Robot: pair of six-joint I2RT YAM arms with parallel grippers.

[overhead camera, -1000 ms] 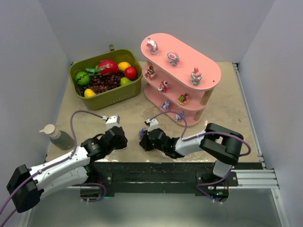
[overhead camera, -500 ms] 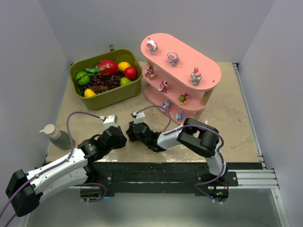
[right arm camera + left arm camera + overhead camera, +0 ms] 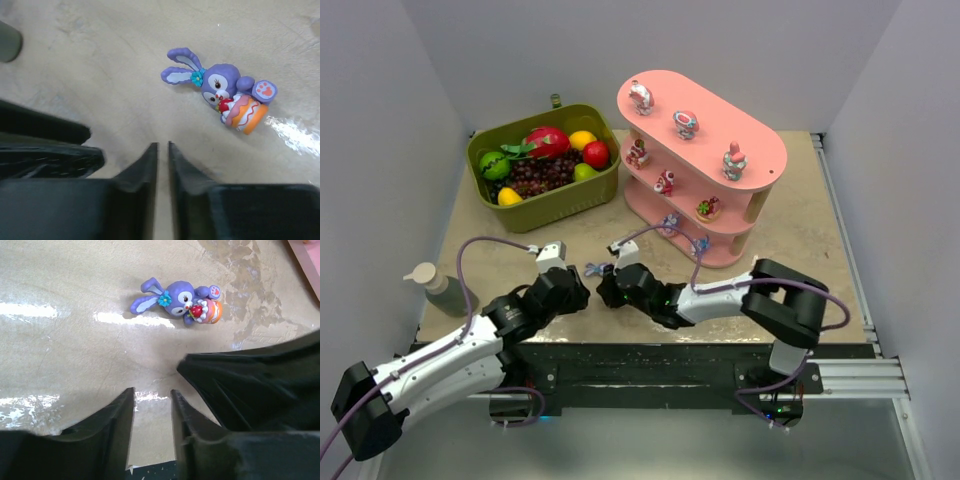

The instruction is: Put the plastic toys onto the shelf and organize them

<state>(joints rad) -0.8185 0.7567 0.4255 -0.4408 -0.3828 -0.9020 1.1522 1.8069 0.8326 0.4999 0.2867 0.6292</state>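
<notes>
Sideways, a glossy purple long-eared bunny (image 3: 180, 297) lies on the mottled table (image 3: 75, 355).

Bunny (image 3: 592, 268) is lying loose now, a bit further left in the lower centre of the frame. Right gripper (image 3: 607, 291) is pulling back rightward, and it and the left gripper (image 3: 152, 391) are both cracking open.

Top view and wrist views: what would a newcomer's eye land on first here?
The pink shelf at the back right, small toys on all three boards. Next, the purple bunny lying on the table between the left claw and the right claw, held by neither. The green basket of fruit sits back left.
</notes>
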